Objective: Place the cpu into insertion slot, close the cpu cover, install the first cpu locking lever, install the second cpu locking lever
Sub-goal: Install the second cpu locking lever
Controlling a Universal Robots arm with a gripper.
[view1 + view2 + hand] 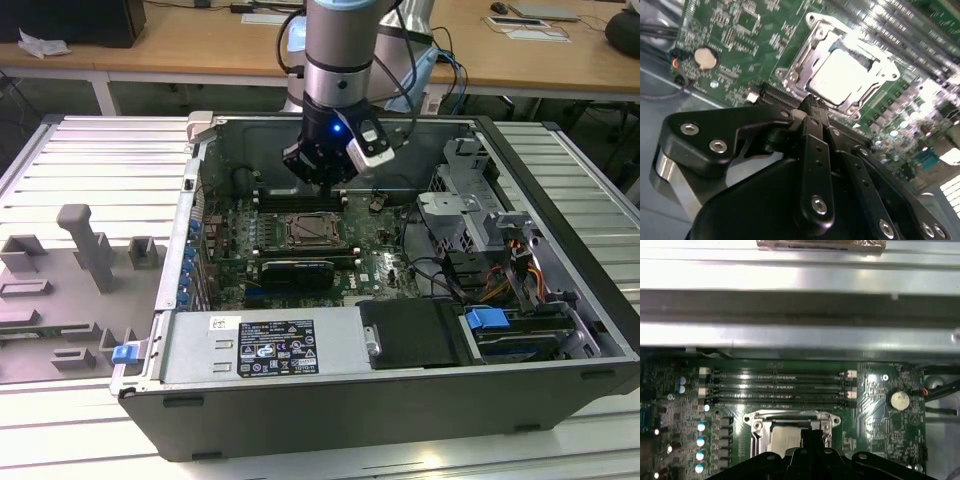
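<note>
The cpu (842, 75) lies in the insertion slot (315, 232) on the green motherboard, its pale metal top catching the light. The silvery cpu cover (800, 62) lies flat around it, and the chip shows through the cover's window. In the first wrist view the cpu (785, 437) and the cover (756, 422) sit just beyond the fingertips. My gripper (322, 183) hangs above the socket's far edge inside the open computer case. Its fingers (812, 145) are shut together with nothing between them, and the gripper (811, 102) (812, 434) is clear of the socket.
Memory slots (775, 387) run along the far side of the socket. A long black card (295, 270) lies on its near side. A coin battery (899, 400) sits beside it on the board. The power supply (260, 345), the drive cage (470, 215) and the case walls hem the board in.
</note>
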